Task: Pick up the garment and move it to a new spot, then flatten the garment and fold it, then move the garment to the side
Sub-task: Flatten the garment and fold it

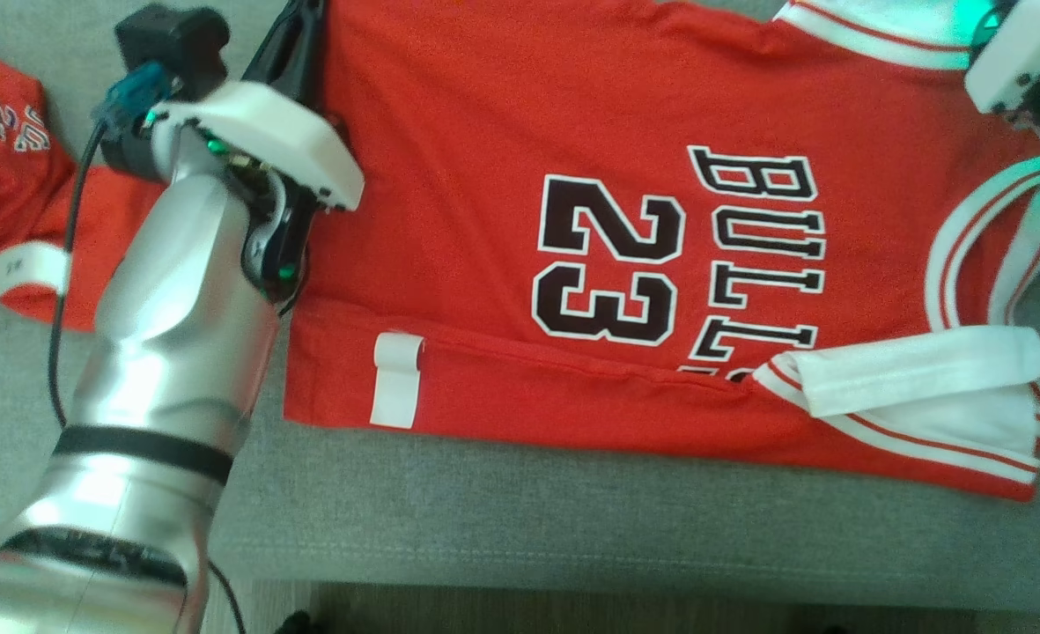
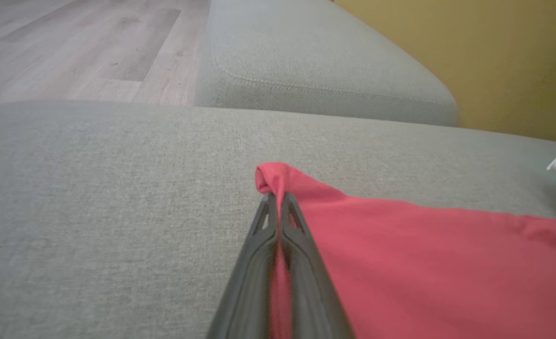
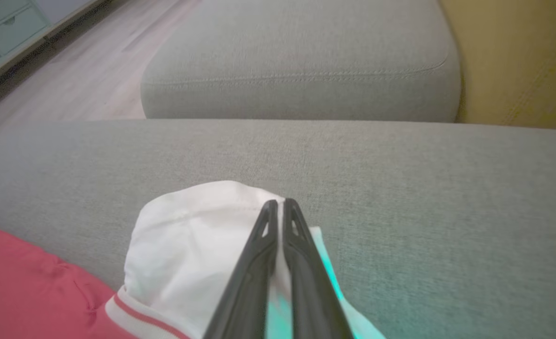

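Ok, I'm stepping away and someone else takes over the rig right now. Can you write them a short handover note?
Left gripper: shut on a red corner of the jersey.
Right gripper: shut on the jersey's white trim at the shoulder end.
The jersey lies spread on the grey sofa, number side up; its near edge looks folded over. Another red garment lies to the left of the left arm.
Done: jersey laid out, mostly flat.
Left: finish the folds, then move it to the side.
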